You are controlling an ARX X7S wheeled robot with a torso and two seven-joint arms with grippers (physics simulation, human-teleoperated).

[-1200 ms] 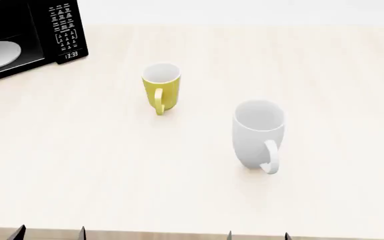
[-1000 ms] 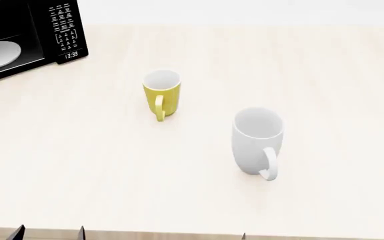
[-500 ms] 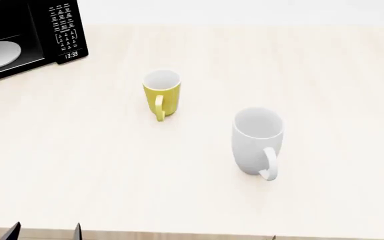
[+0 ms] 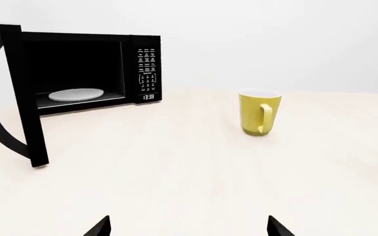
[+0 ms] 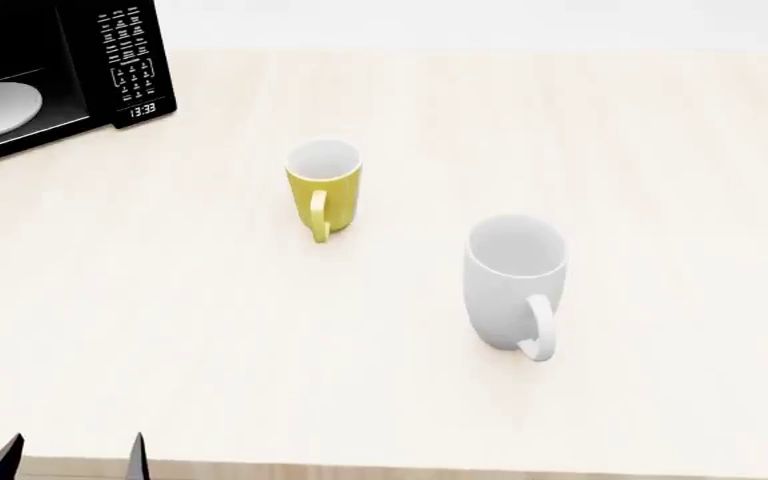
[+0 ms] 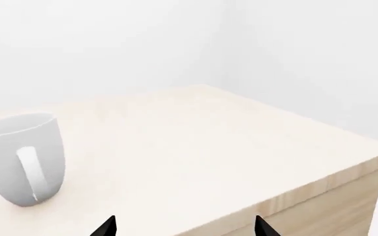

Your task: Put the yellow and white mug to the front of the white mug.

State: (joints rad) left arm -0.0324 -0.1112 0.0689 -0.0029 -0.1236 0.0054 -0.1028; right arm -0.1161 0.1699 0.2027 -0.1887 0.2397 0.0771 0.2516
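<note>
Only readable text: microwave [image 5: 37, 80] clock display [image 5: 143, 109] on the control panel [image 4: 147, 73] shows 13:33, white digits on black, legible in head and left wrist views. Keypad buttons above it carry white markings, too small to read. No text on either mug or the table.

A black microwave [image 4: 77, 93], door open, stands on the pale wooden table [image 5: 398, 400].
</note>
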